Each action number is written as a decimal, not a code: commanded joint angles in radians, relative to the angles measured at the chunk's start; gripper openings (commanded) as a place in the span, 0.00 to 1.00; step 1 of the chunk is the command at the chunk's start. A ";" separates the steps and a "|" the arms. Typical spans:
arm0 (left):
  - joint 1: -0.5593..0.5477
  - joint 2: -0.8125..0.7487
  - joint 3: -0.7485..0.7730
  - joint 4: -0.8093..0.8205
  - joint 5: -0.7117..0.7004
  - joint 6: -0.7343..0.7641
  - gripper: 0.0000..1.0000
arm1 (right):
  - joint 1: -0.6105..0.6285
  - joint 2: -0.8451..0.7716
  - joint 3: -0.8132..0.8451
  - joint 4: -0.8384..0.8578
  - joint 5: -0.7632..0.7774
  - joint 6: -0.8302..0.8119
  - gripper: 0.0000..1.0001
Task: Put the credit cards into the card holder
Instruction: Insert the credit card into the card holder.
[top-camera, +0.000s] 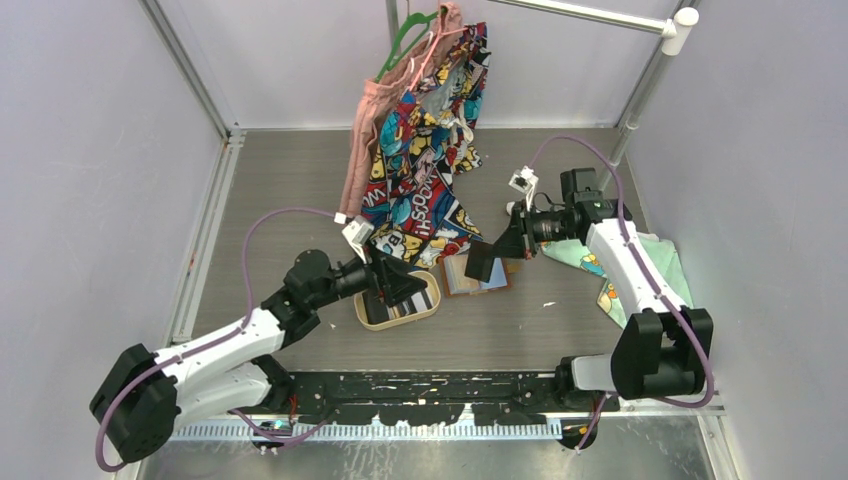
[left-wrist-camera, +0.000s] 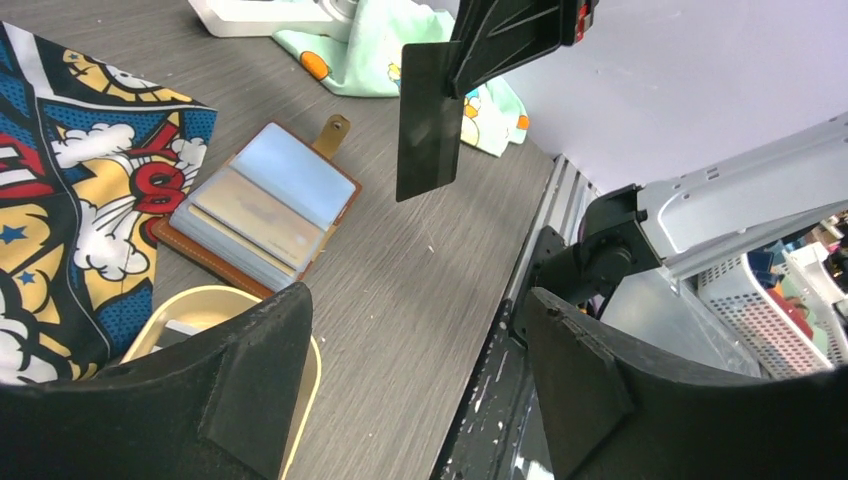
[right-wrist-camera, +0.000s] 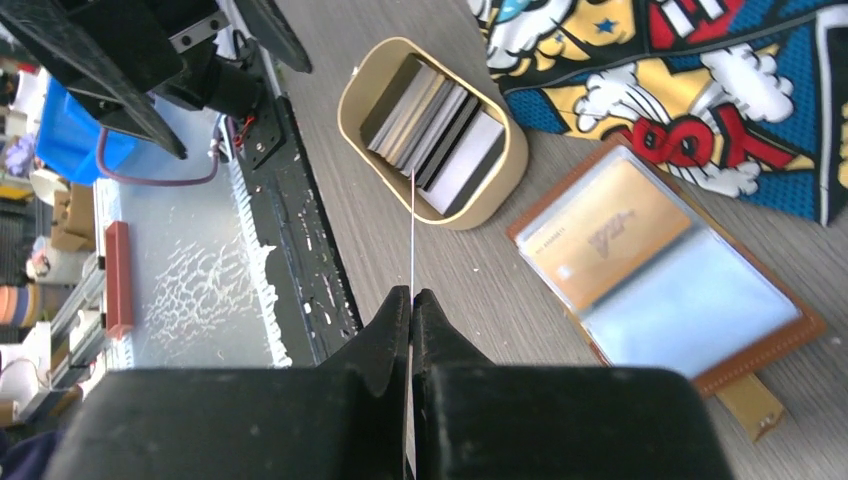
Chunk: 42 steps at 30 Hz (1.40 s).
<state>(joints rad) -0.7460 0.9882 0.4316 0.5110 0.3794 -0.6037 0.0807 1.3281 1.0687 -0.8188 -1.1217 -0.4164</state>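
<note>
Cards (right-wrist-camera: 435, 125) lie stacked and leaning inside the tray (right-wrist-camera: 350, 100), an oval one of light wood, with their long sides across the tray's width. One more, the black card (left-wrist-camera: 430, 120), is in the air beside the tray, above the table and partly over the holder (left-wrist-camera: 260, 205). The right gripper (left-wrist-camera: 510, 35) pinches it by one long side, near a corner, with the fingers pressed together on it. The card's long axis runs across the direction the fingers point, and its free end points down and toward the tray. From the right wrist it shows only as a thin line, edge-on. The holder lies open and flat just beside the tray, on the side toward the right arm. Its long axis leads away from the tray, and its strap points away from the tray too. A gold card sits in the clear pocket nearer the tray, and the farther pocket looks pale blue. The left gripper (top-camera: 395, 285) hangs over the tray with its fingers (left-wrist-camera: 250, 380) spread wide and nothing between them. A comic-print cloth (top-camera: 420, 170) lies behind the tray and touches the holder's far edge.
</note>
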 joint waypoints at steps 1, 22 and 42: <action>0.002 0.021 -0.022 0.145 -0.025 -0.044 0.78 | -0.057 -0.023 -0.030 0.074 -0.030 0.031 0.01; -0.204 0.235 0.092 0.026 -0.190 0.401 0.70 | -0.108 0.186 -0.018 0.056 0.171 0.120 0.01; -0.269 0.726 0.453 -0.104 -0.276 0.522 0.60 | -0.092 0.400 0.064 0.115 0.277 0.241 0.01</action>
<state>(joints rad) -1.0145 1.6817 0.7715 0.4946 0.1825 0.0231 -0.0147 1.7138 1.0798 -0.7292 -0.8532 -0.1967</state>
